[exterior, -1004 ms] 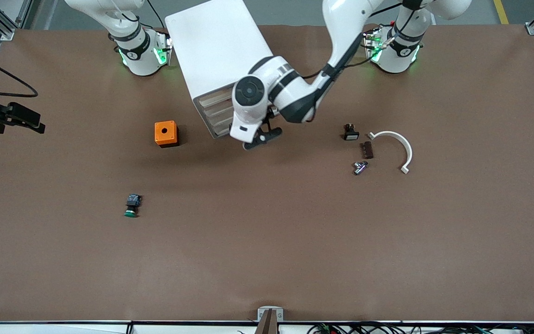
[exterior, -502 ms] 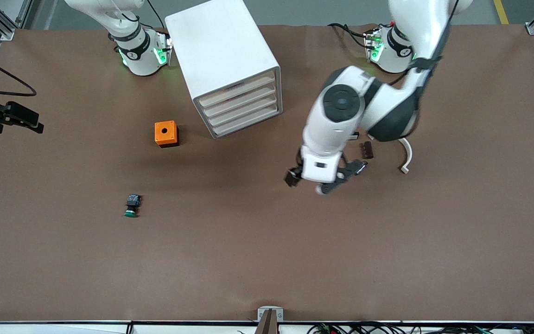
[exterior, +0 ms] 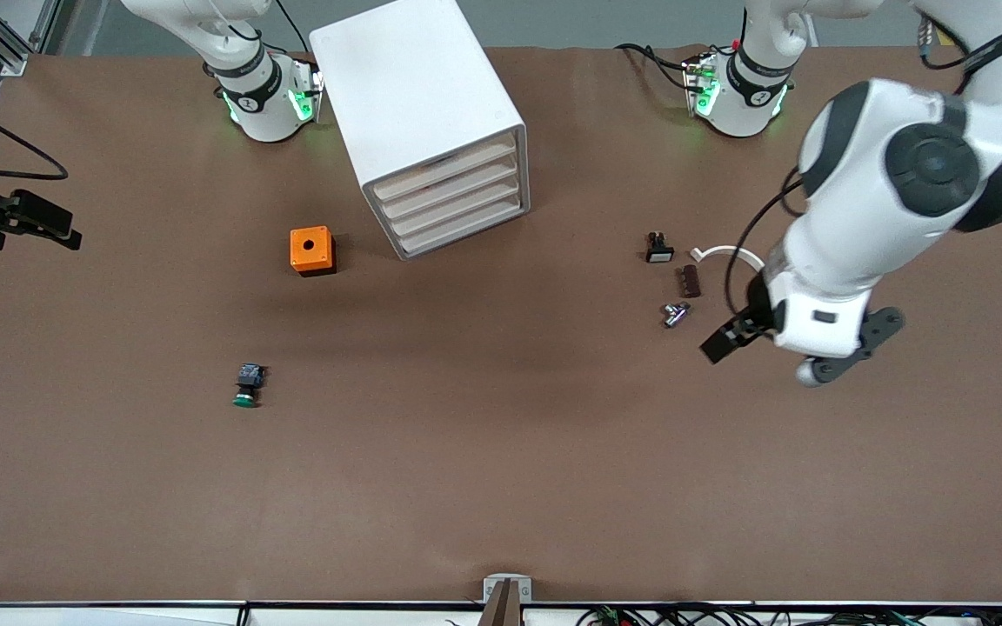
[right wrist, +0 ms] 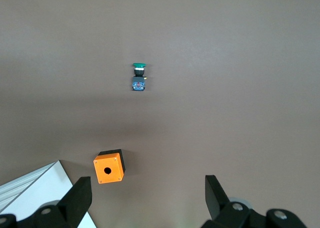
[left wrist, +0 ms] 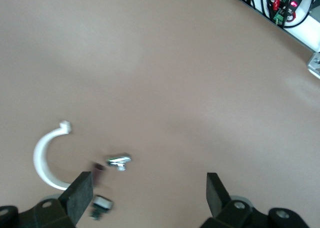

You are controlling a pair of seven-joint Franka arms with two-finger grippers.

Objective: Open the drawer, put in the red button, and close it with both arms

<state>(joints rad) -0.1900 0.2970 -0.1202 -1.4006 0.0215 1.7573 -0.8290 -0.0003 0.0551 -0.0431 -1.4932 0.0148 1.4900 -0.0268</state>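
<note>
Hanging over bare desk [exterior: 501,487] near the white clamp [exterior: 731,253], the left tool [exterior: 762,348] has fingers spread, empty. Right tool [right wrist: 145,200], also apart, is partly cropped at the frame's edge. The red button [exterior: 658,248] sits beside the clamp, its cap hard to discern.

We find no readable text, labels, brands or numbers anywhere; marks on arm bases too small.

cabinet [exterior: 418,113]: upper centre, between the arm bases | box [exterior: 310,250]: beside cabinet, nearer camera | capped button [exterior: 247,385]: lower-left of box | small parts [exterior: 679,278]: right of centre, close together | curved piece [exterior: 727,253]: beside small parts
</note>
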